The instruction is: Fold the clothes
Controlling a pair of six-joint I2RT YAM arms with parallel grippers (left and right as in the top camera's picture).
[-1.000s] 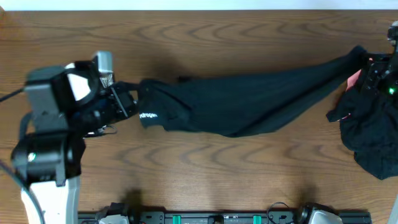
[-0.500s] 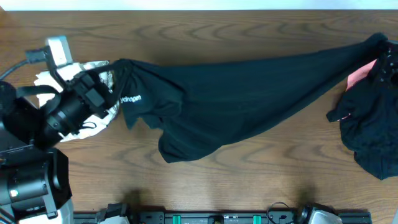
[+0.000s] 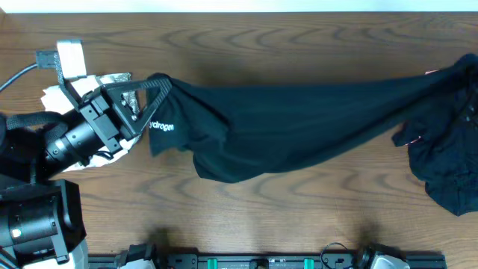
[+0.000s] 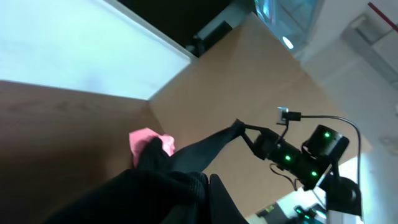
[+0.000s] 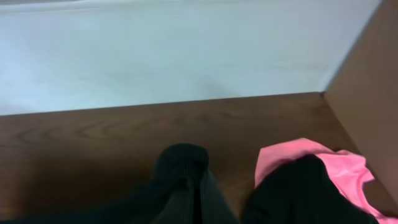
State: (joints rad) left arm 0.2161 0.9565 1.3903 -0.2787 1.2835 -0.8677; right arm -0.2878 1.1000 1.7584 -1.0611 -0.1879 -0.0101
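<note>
1. The left gripper (image 3: 151,96) had its jaws closed tight on the left end of a black shirt (image 3: 284,127), just above the small white logo (image 3: 160,125)
2. The shirt was pulled long across the table (image 3: 284,45), from the left gripper to the far right edge, and its lower edge bulged towards the front of the table
3. The right gripper (image 4: 244,129) was outside the overhead view; from the left wrist camera it was closed on the other end of the shirt, which ran to it as a narrow, taut band
4. From the right wrist camera, bunched black cloth was at the bottom, and a pink piece (image 5: 333,165) lay just beside it on the right, partly under black cloth
5. A pile (image 3: 444,168) of black clothes lay at the right side of the table
6. A white, grey-printed garment (image 3: 54,97) lay under the left arm
</note>
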